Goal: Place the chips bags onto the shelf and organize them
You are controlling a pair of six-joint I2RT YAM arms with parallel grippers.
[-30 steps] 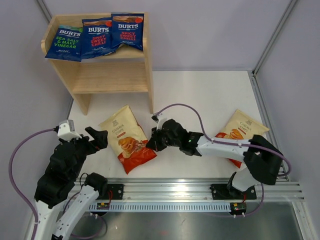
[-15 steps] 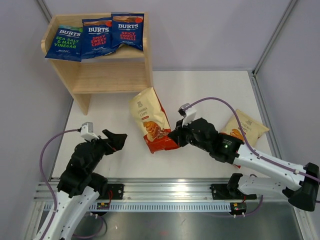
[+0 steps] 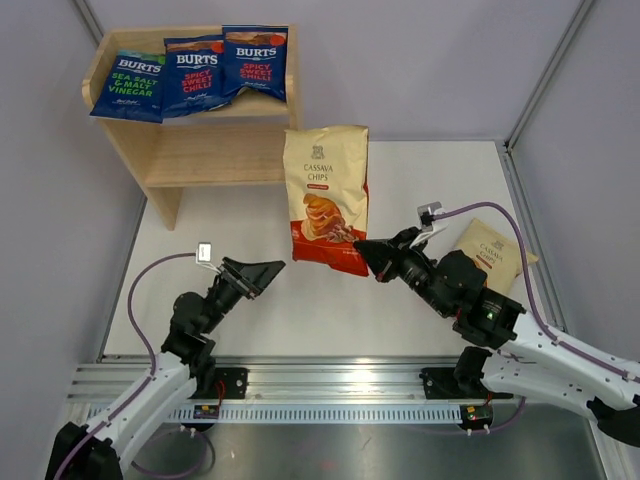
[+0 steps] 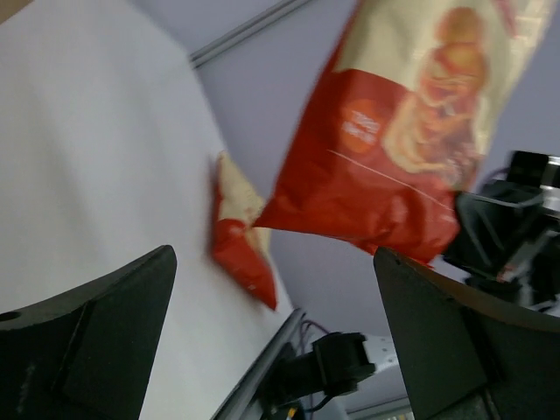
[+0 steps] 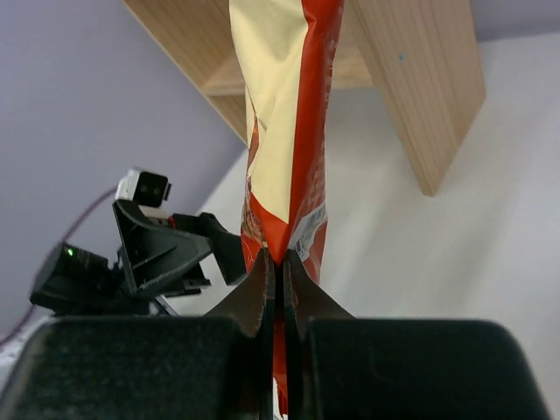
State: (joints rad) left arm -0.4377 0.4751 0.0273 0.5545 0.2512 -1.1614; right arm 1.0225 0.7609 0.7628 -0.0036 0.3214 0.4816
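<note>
Right wrist shows your right pincer (image 5: 274,267) clamped on the raised cream bag (image 5: 284,131), left pincer (image 3: 262,270) apart; next carry it into the shelf (image 3: 200,155), lower tier.

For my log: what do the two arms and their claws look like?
The left arm and right arm have white links and black joint housings. The left claw and right claw are black with wedge-shaped fingers, each carrying a small white camera block. A purple cable loops to each wrist.
</note>
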